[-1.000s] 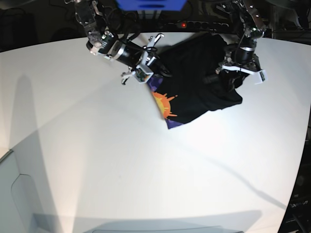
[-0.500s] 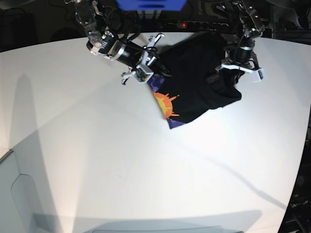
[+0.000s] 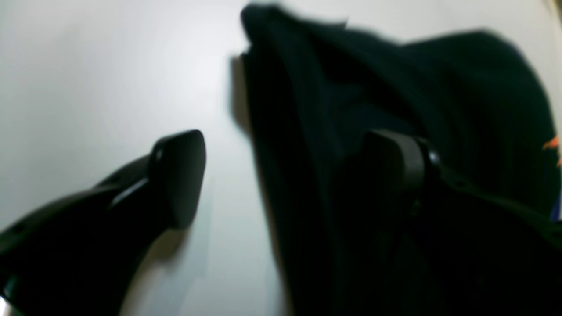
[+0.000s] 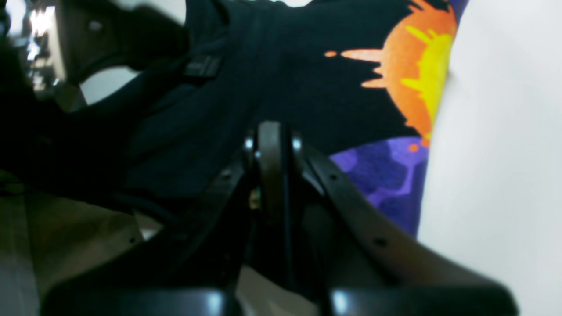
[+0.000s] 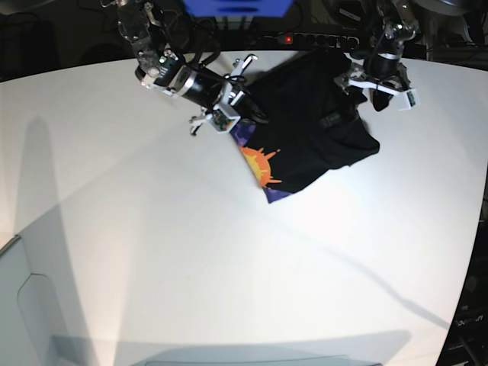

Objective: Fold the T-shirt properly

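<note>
T-shirt (image 5: 316,130) bunched at far side of white table (image 5: 229,267) — sun print at its near-left edge. Right gripper (image 4: 272,145) fingers pressed together at that edge, cloth between them not discernible. Left gripper (image 3: 285,175) fingers spread — one over cloth.

Readable text: none in any view.
Print on the large black cloth T-shirt (image 5: 320,122): an orange and yellow sun (image 4: 417,74) above a purple patch (image 4: 386,171), picture only, no letters or numbers.
Small grey label on the shirt (image 4: 203,66): too blurred to read.
White counter (image 5: 191,252): no writing, marks or signs.
</note>
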You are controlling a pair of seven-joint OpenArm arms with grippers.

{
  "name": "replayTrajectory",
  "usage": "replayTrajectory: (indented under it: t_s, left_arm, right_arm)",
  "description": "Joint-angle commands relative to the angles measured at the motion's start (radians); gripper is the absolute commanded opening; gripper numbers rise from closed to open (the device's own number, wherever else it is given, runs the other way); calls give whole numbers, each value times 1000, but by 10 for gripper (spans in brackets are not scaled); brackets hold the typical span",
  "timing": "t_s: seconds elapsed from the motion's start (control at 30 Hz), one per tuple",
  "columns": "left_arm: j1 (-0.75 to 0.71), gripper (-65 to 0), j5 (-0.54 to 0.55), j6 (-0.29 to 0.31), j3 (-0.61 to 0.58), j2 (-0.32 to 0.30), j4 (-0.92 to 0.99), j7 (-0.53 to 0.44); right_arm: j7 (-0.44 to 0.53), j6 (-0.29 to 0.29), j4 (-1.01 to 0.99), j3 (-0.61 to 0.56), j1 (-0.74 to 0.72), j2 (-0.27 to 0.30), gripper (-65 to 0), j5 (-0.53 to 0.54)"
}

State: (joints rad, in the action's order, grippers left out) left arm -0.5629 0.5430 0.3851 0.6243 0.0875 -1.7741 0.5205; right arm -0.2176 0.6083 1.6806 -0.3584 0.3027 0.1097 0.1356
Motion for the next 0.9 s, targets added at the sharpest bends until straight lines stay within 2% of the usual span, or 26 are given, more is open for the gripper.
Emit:
replayTrajectory:
  t_s: [0.0,0.27,0.33,0.57,0.73,0.83,0.87]
  left_arm:
    - [-10,-112,15,7,-2,5,-10,-21]
    - [-4,-116,15,7,-14,41,27,-21]
    - [-9,-144,15,7,-47,31,38,-21]
    - [11,-449,15,7,-67,25,87,-23]
    - [20,-632,7,7,-67,25,99,-23]
    - [45,-650,1,7,-67,16,99,-21]
    - [53,-647,1,7,-68,-5,99,-21]
  right_arm:
    - [27,8,22,15,-6,-5,-635,17]
    - [27,8,75,80,-3,-8,-635,17]
    - [27,8,97,103,2,-8,-635,17]
    - [27,8,118,172,3,-8,-635,17]
    - [27,8,118,244,-1,-9,-635,17]
    - [27,8,118,296,-4,-11,-635,17]
    - [27,8,118,315,-7,-11,-635,17]
